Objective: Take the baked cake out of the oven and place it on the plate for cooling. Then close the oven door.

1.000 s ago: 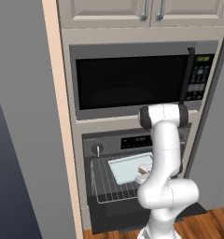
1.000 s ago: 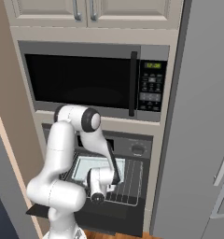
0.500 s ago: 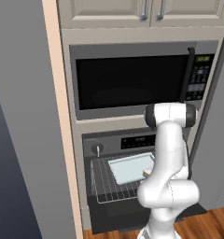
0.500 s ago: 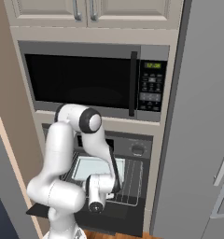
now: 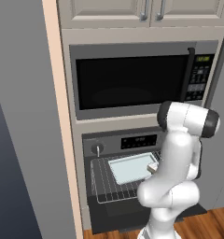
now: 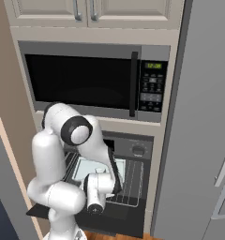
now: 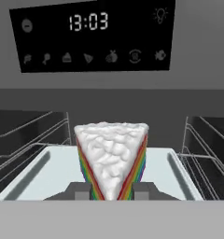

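Note:
A wedge of cake (image 7: 111, 154), white frosting over rainbow layers, stands upright in the hand view just above a pale baking tray (image 7: 48, 172). My gripper (image 7: 112, 190) is shut on the wedge's narrow front end, one grey fingertip on each side. The tray (image 5: 128, 169) lies on the wire rack (image 5: 104, 186) of the oven (image 5: 109, 144), below its black display (image 7: 88, 22). The oven door (image 5: 128, 219) is open, lying flat and low in front. From the left base view a bit of the cake (image 5: 152, 167) peeks past my forearm. The plate is out of view.
A black-windowed microwave (image 5: 128, 84) sits right above the oven, with cabinet doors (image 5: 146, 11) over it. A tall grey panel (image 5: 25, 116) flanks the left, a grey fridge side (image 6: 203, 140) the right. Rack rails (image 7: 202, 140) line the oven's inner walls. Wood floor (image 5: 212, 224) lies below.
My elbow has swung a little to the right, and the hand has drawn back slightly from the oven with the cake in it. The jaws have held the same width.

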